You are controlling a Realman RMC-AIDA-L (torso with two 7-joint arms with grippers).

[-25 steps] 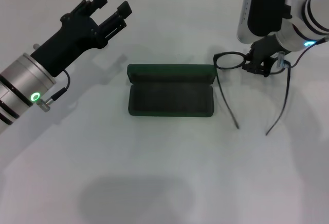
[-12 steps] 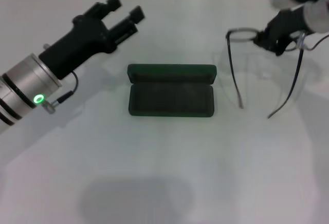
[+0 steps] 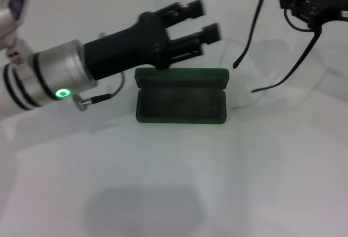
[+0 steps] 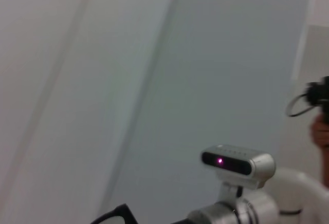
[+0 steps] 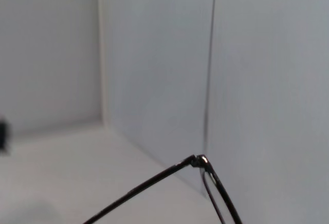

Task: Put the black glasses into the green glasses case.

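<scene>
no lettering or brand mark can be read anywhere; the lid of the green glasses case [image 3: 181,95] faces away and shows no legible print. the case is dark green, rectangular with rounded corners, lying open on the white table [image 3: 174,182] near the middle of the head view, its lid hinged back on the far side and its dark lining showing with nothing in it. the black glasses [image 3: 272,30] are thin black-framed spectacles with long slender temple arms, both unfolded and hanging down and toward the left; they are lifted clear of the table, up at the far right, well apart from the case and beyond its right end. the right gripper [image 3: 312,3] pinches the frame front at the upper right edge of the head view, pressed together on the glasses. in the right wrist view only one hinge, part of a lens rim and one temple of the glasses [image 5: 203,170] show against the pale wall. the left gripper [image 3: 204,22] reaches in from the left, in the air over the far edge of the case lid, its two black fingers spread apart and holding nothing.
</scene>
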